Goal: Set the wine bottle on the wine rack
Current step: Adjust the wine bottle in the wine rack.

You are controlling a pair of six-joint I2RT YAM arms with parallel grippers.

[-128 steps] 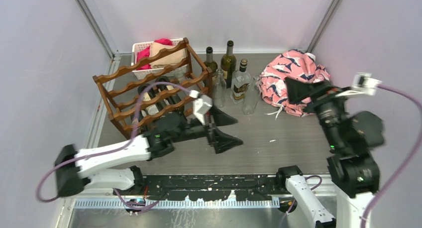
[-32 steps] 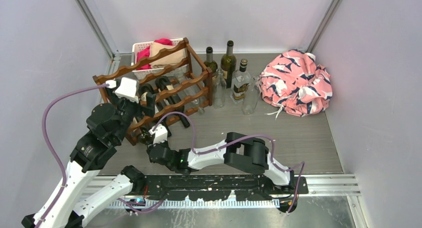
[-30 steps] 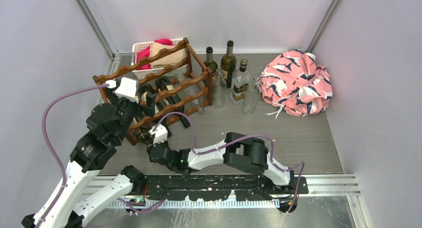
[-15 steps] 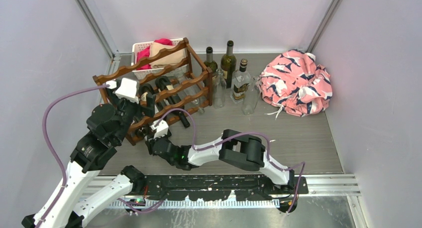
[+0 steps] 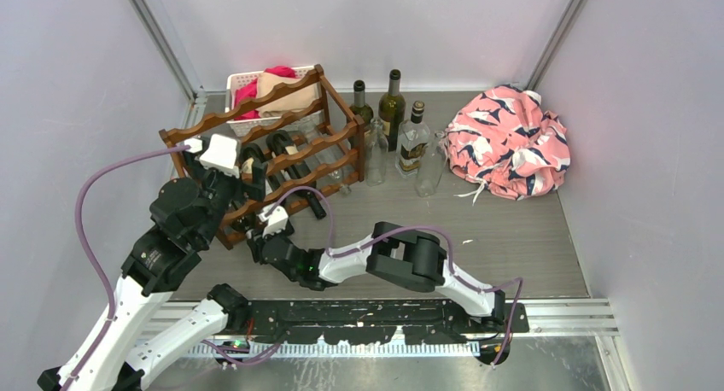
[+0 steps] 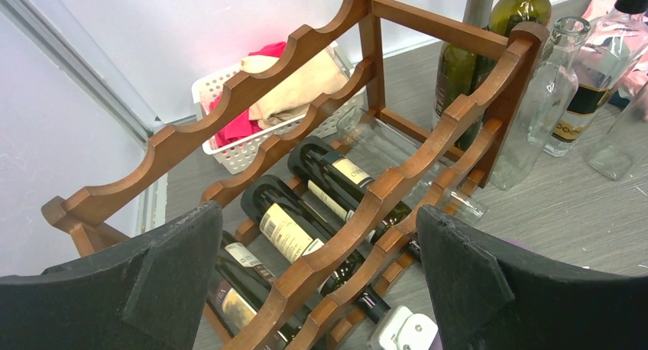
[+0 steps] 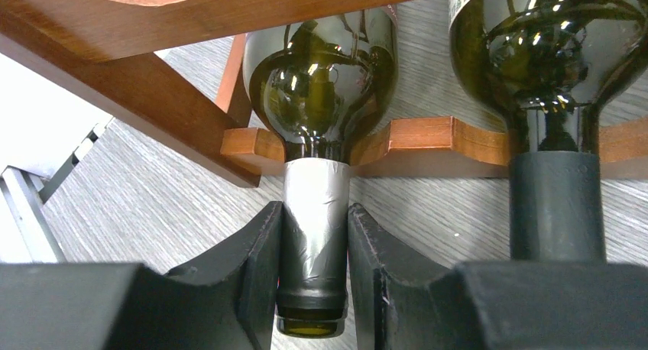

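R tool pinches wine bottle neck at wine rack (L tool spread wide).

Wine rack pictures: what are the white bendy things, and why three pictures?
Those are two robot arms, each ending in a two-finger gripper. One picture looks down from above; the others come from cameras on the wrists. On the table: a wooden wine rack holding bottles, some upright bottles, a white basket, a pink cloth. The right gripper pinches the silver neck of a wine bottle lying low in the rack. The left gripper hangs open over the rack, holding nothing.
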